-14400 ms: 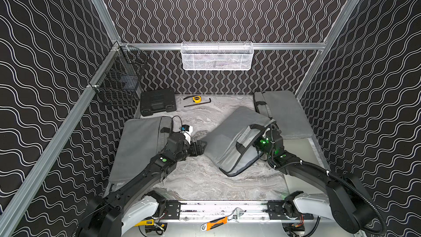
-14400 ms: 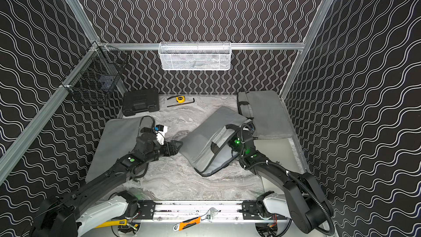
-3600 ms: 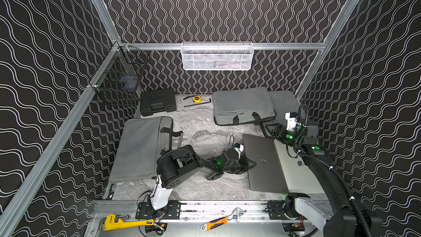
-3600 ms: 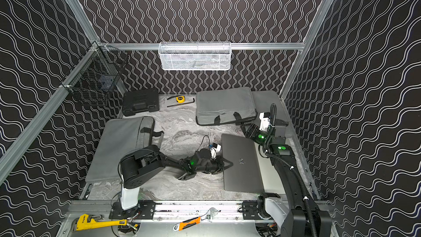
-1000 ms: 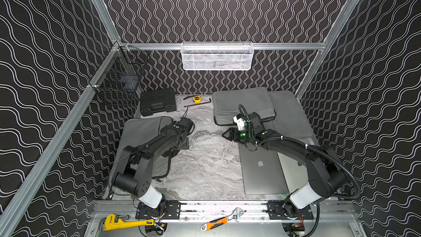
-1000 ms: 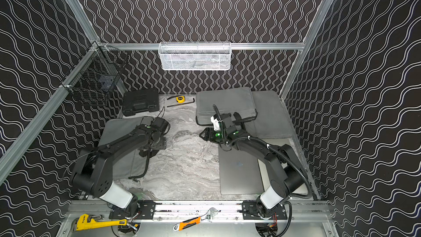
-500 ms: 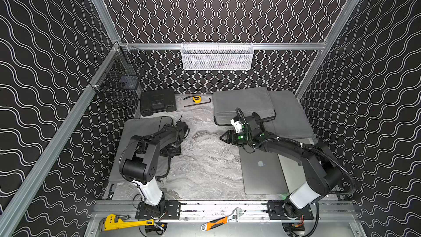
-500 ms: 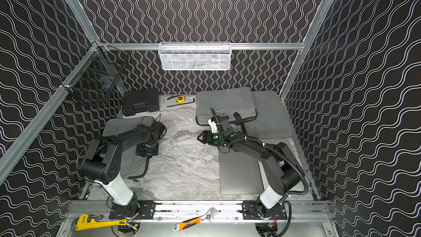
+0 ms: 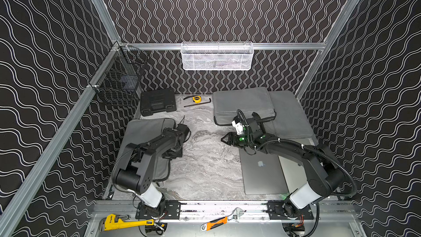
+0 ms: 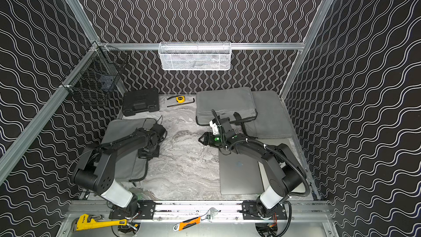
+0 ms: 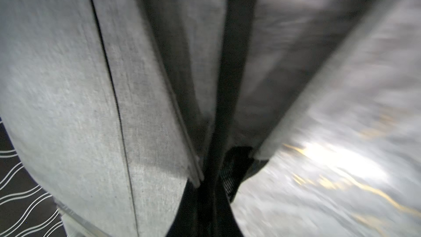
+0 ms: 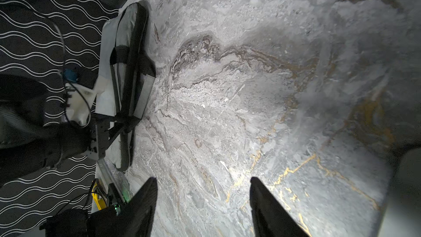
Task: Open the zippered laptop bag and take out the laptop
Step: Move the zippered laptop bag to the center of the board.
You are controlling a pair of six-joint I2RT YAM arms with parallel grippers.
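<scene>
Snapping shut within the last second, the left gripper (image 9: 172, 153) now pinches the black handle strap (image 11: 232, 64) of the laptop bag (image 9: 141, 137) just before the tool case (image 9: 157, 101). The right gripper (image 12: 202, 197), spread and empty, and a bare laptop (image 9: 262, 172) sit farther from that case. Dragging the bag toward the middle of the table likely comes next.
</scene>
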